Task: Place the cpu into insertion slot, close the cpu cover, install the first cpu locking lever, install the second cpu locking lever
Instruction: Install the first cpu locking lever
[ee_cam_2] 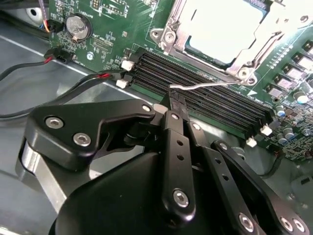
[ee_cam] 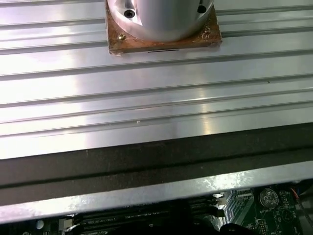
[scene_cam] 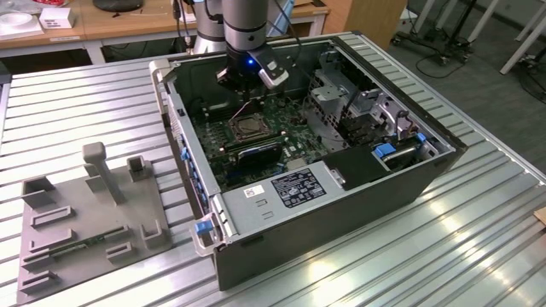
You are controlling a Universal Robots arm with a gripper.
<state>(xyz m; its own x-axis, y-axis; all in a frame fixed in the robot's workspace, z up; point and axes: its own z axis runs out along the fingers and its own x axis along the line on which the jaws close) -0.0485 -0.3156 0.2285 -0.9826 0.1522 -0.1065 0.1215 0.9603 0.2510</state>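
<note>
In the second wrist view the cpu [ee_cam_2: 222, 24] lies pale and flat in the insertion slot [ee_cam_2: 161, 34], with the silvery cpu cover [ee_cam_2: 235, 61] folded down around it. A thin metal locking lever [ee_cam_2: 210, 85] reaches out from the socket's corner over the memory slots. My gripper [ee_cam_2: 175, 100] is shut, its black fingertips [ee_cam_2: 171, 112] right at the lever's hooked end; I cannot tell if they touch it. In the exterior view the gripper [scene_cam: 245, 101] hangs inside the open computer case just behind the insertion slot [scene_cam: 247, 126].
Long black memory slots [ee_cam_2: 205, 95], a coin battery [ee_cam_2: 78, 27] and red-black cables [ee_cam_2: 73, 83] surround the fingers. The case walls [scene_cam: 183, 147] and drive cage [scene_cam: 341, 102] hem in the board. A grey fixture plate [scene_cam: 85, 211] lies on the ribbed metal table [ee_cam: 156, 98].
</note>
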